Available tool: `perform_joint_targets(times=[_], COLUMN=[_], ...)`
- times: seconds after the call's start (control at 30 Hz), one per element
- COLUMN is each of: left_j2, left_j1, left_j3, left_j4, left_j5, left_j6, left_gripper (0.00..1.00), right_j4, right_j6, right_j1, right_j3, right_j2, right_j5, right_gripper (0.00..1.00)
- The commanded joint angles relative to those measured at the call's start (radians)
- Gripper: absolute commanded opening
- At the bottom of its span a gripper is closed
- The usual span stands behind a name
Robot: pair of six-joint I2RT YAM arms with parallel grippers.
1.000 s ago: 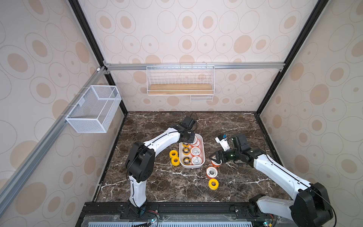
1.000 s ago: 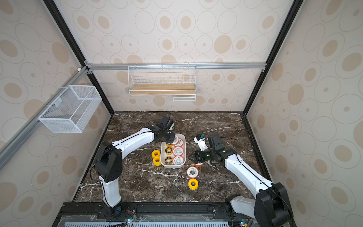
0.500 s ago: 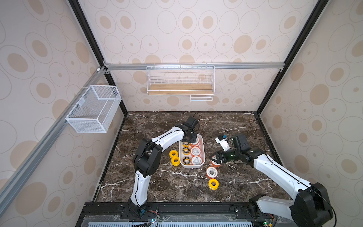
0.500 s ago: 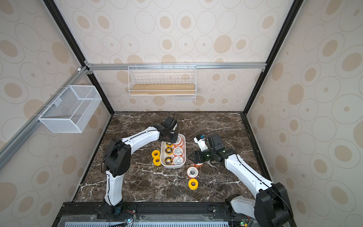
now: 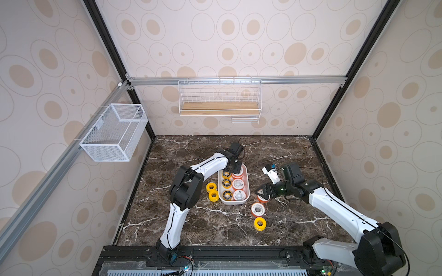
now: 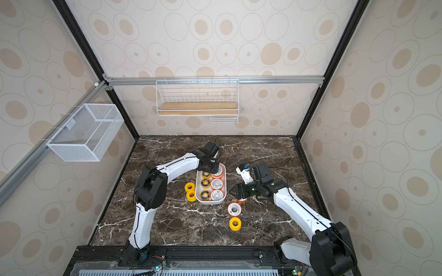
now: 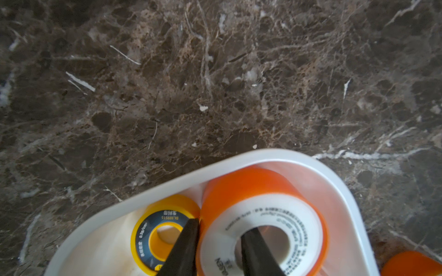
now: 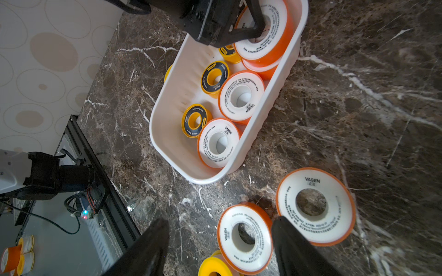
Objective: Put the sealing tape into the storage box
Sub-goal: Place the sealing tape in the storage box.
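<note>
White-faced, orange-rimmed sealing tape spool [image 7: 263, 212], apparently stacked on another at the far end of the shallow white plastic storage box [image 5: 234, 202], after my left arm [image 5: 208, 165] edged across. My left gripper [image 7: 221, 227], nearly closed, pinches its wall, so release looks next. My right gripper [image 8: 221, 222] hangs with jaws spread, empty, over one of five loose spools [image 8: 244, 236] on the dark marble tabletop [image 5: 215, 229], beige oval-patterned walls [image 5: 239, 35] behind.

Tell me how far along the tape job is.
Done: six rolls lie in the box. In hand: the left gripper is shut on a seventh roll over the box's far end, not yet released. The right gripper hangs open and empty beside the box. Left: five on the table: two yellow rolls left of the box, two orange-rimmed rolls and a single yellow roll right of it.
</note>
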Motion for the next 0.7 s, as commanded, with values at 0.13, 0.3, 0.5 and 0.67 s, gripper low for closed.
perform_joint_targets(times=[0.13, 0.3, 0.5, 0.67], left_j2=[0.015, -0.019, -0.176, -0.353], left_j1=[0.004, 0.005, 0.004, 0.005], left_j3=[0.049, 0.04, -0.026, -0.126], left_j4=[-0.051, -0.056, -0.058, -0.057], left_j5=[-0.015, -0.01, -0.018, -0.021], left_j6=[0.024, 0.028, 0.035, 0.04], left_gripper=[0.44, 0.56, 0.59, 0.59], right_j4=[-0.005, -0.006, -0.019, -0.032], right_j6=[-0.008, -0.009, -0.023, -0.035], right_j1=[-0.005, -0.005, -0.005, -0.004], right_j3=[0.005, 0.001, 0.0, 0.003], right_j2=[0.009, 0.011, 0.018, 0.032], right_j5=[0.006, 0.012, 0.051, 0.074], right_gripper=[0.74, 0.74, 0.74, 0.74])
